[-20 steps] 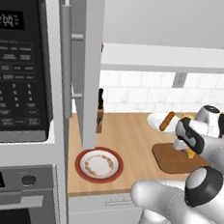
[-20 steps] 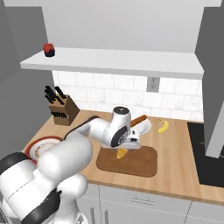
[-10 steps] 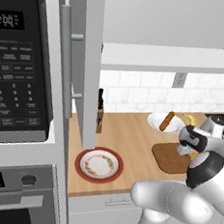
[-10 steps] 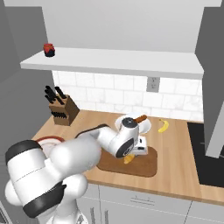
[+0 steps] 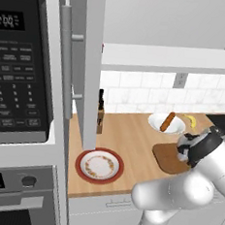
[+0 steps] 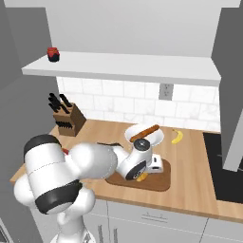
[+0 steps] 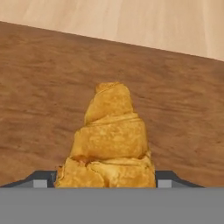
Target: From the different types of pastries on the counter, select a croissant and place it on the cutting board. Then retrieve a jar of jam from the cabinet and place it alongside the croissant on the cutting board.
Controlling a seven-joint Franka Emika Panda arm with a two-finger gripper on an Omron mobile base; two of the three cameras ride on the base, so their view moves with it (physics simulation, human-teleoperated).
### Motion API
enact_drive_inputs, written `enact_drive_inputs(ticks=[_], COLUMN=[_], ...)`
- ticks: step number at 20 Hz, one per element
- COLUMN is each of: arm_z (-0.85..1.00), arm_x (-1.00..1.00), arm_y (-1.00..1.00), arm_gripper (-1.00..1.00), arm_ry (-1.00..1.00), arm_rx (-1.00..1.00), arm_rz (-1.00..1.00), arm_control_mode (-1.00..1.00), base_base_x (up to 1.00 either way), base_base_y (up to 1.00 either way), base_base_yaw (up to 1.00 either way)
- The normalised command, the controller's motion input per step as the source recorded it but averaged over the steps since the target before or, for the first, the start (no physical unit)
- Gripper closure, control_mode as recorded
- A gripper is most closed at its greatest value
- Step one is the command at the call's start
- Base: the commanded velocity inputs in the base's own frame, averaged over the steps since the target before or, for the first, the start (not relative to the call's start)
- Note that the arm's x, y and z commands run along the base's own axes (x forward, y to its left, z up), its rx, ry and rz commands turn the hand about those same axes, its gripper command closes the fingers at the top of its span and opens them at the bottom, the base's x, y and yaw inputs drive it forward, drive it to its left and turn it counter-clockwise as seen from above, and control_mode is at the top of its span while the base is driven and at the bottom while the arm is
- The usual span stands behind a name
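Observation:
The golden croissant sits between my fingertips, and my gripper is shut on it. Dark-brown cutting board lies right beneath it; I cannot tell if the pastry touches the wood. From the right base view, my gripper points down at the middle of the cutting board, with a bit of yellow croissant under the hand. The red jar of jam stands at the left end of the open cabinet shelf. My arm covers the right part of the cutting board.
A white bowl holding the orange-brown stick pastry stands just behind the board, a banana to its right. A knife block is at back left, a red-rimmed plate at front left. The open cabinet door hangs beside the microwave. A black cooktop lies right.
My hand has come down onto the cutting board with the croissant still held, and the arm has swung a little to the right. Nothing else has moved.

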Motion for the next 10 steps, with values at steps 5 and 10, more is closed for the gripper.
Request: enact_drive_inputs(ticks=[5, 10], arm_z=[-0.16, 0.28], arm_x=[0.35, 0.0], arm_y=[-0.01, 0.0], arm_gripper=[-1.0, -1.0], arm_ry=[0.0, -0.1], arm_rx=[0.0, 0.0], arm_rz=[0.0, 0.0], arm_control_mode=[-1.0, -1.0], base_base_x=[0.0, 0.0], base_base_y=[0.0, 0.0], base_base_yaw=[0.0, 0.0])
